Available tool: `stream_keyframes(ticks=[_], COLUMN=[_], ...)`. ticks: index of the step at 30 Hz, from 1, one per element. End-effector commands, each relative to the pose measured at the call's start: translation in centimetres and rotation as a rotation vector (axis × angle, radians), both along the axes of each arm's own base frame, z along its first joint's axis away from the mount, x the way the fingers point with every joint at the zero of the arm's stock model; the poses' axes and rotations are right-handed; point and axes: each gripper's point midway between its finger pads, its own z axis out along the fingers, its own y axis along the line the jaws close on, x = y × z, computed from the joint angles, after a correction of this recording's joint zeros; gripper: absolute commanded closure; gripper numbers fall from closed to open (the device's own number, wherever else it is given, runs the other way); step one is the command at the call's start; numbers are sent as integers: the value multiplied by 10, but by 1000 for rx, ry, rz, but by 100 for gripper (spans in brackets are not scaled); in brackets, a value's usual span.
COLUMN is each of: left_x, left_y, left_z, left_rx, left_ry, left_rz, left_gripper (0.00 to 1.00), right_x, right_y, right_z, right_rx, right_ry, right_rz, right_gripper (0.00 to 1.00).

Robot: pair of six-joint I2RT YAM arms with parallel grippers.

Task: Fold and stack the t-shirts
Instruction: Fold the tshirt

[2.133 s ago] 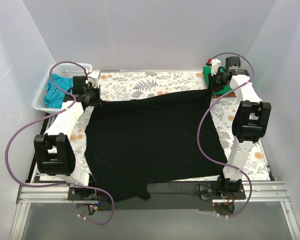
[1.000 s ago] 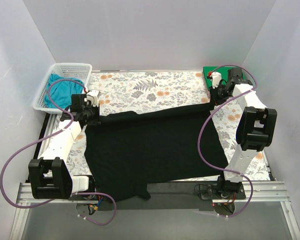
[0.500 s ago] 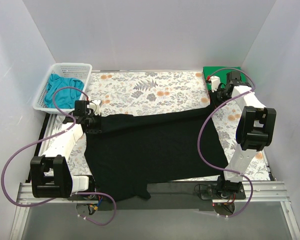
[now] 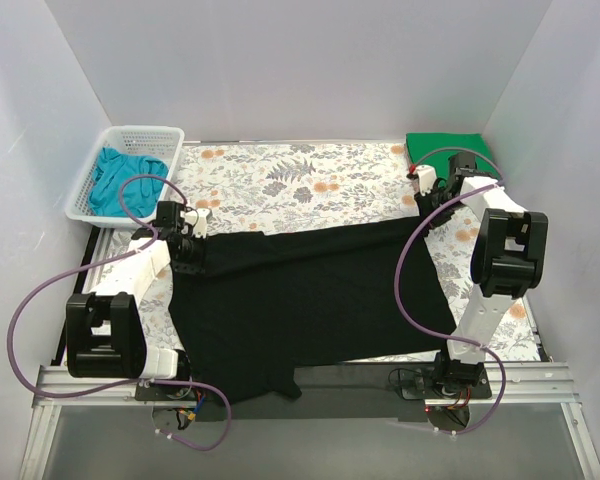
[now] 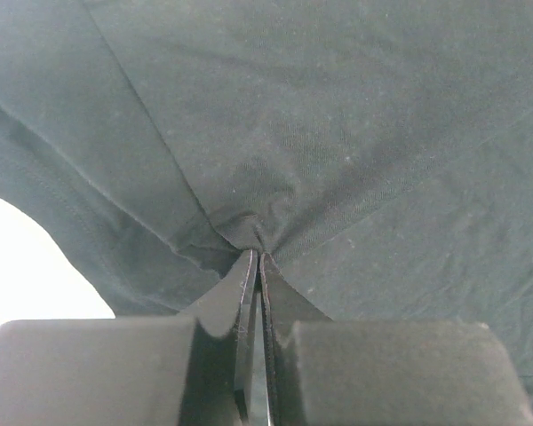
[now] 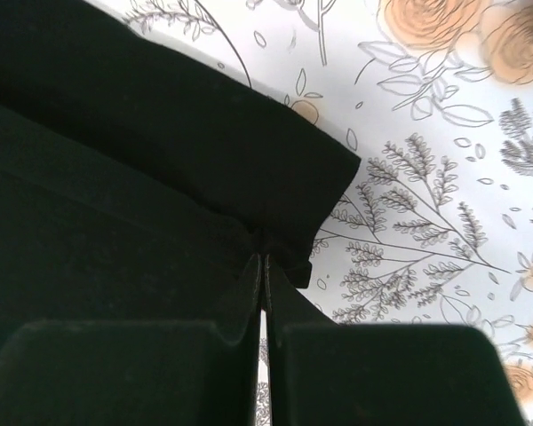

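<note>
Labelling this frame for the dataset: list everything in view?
large black cotton t-shirt: one, black, spread across the middle
folded bright green t-shirt: one, green, far right corner
white plastic mesh basket: one, white, far left corner
teal blue t-shirt: one, teal, bunched in the basket
floral-print table cover: one, white and orange, under the black shirt
purple cables: two, purple, one per arm
left gripper: one, black, shut on the black shirt's far edge
right gripper: one, black, likewise
</note>
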Motion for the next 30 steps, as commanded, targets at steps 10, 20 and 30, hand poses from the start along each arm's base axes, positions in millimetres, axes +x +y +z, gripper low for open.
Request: stream_keyframes(ticks=[10, 20, 30], left_x=[0, 47, 75], left_y=[-1, 2, 16], left_z=[12, 43, 7], left_rx=[11, -13, 36], left_ry=[35, -24, 21], left_rz=[-40, 32, 130], left_gripper=[71, 64, 65], right_x=[-21, 16, 29], right_y=[-12, 13, 29], right_z=[-8, 53, 13], right_rx=[-61, 41, 1], right_ry=[48, -37, 52], right_rz=[55, 33, 27], right_gripper=[59, 58, 62])
